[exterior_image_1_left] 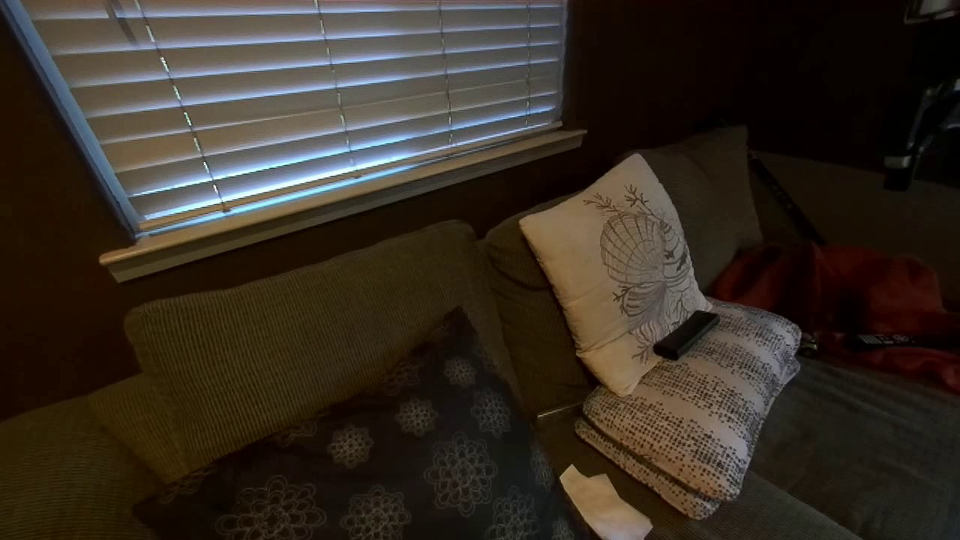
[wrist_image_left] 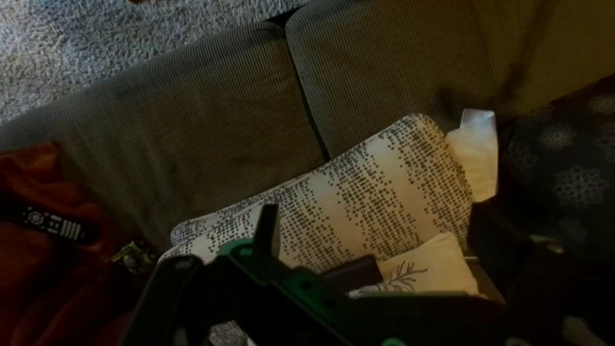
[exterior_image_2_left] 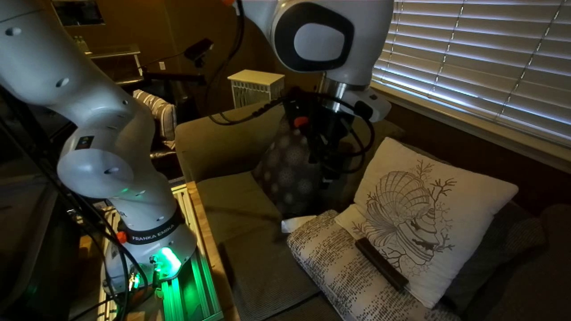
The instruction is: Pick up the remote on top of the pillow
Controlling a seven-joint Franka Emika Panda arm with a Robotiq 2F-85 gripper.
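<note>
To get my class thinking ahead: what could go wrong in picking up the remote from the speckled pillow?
The gripper might snag the shell cushion, since the remote lies along its lower edge. The speckled pillow looks soft and might sink under pressure. A second remote on the red cloth could be picked by mistake.

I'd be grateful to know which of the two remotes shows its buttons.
It is the pale-buttoned remote on the red cloth; the plain black remote on the speckled pillow shows no buttons.

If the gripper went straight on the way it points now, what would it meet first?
Probably the speckled pillow, which lies ahead of the open gripper, though depth is unclear. The remote seems off that line.
</note>
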